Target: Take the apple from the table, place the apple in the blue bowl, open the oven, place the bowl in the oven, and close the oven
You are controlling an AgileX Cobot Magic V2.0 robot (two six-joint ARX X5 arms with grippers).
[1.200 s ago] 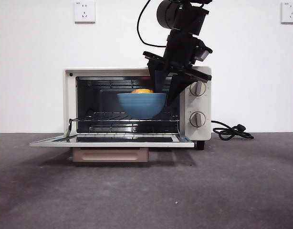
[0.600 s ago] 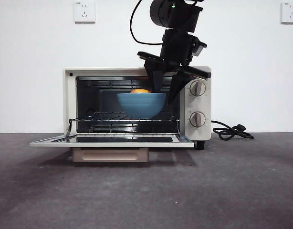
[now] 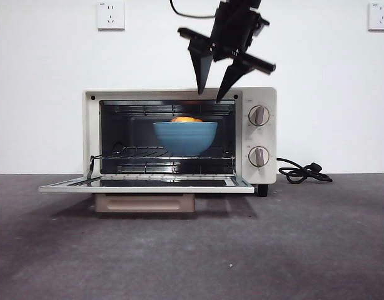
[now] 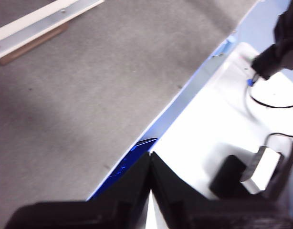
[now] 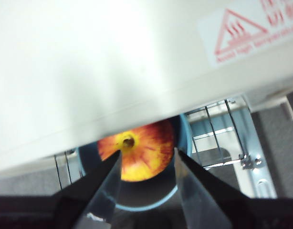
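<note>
The cream-white oven [image 3: 92,131] stands on the table [image 3: 242,250] with its door [image 3: 148,183] folded down flat. Inside, the blue bowl [image 3: 186,137] rests on the wire rack, and the apple [image 3: 186,119] peeks over its rim. My right gripper [image 3: 210,95] hangs open just above the oven's top front edge, holding nothing. In the right wrist view the open jaws [image 5: 147,151] frame the apple [image 5: 141,155] in the bowl [image 5: 182,138] below the oven roof [image 5: 113,71]. My left gripper [image 4: 150,155] is shut and empty over the table's edge [image 4: 184,95], far from the oven.
Two round knobs [image 3: 259,115] [image 3: 259,156] sit on the oven's right panel. The beige handle [image 3: 145,202] hangs under the lowered door. A black power cord [image 3: 301,172] lies coiled right of the oven. The door juts toward the table's front.
My right gripper has risen from around the bowl inside the oven mouth to above the oven top, leaving the bowl and apple on the rack.
</note>
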